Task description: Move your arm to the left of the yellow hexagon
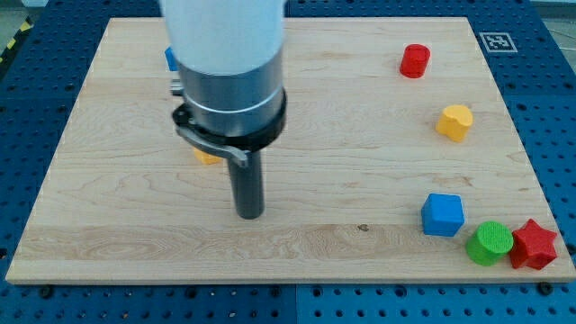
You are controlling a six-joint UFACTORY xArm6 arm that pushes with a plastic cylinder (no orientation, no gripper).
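Wooden board (pixel 108 225) carries, nearest, a red star (pixel 535 245), green cylinder (pixel 490 243) and blue cube (pixel 443 215). My tip (pixel 249 214), with no gripper to open, sits at five o'clock of the half-hidden yellow hexagon (pixel 204 156). Farther: yellow heart (pixel 455 121), red cylinder (pixel 415 60).

A robotics lab bench; a pale wooden desk (pixel 297 238) lies on a blue perforated mounting plate (pixel 556 108); a printed square marker (pixel 497 41) sits just outside the desk's top-right corner; yellow-black hazard tape (pixel 13 45) edges the left.
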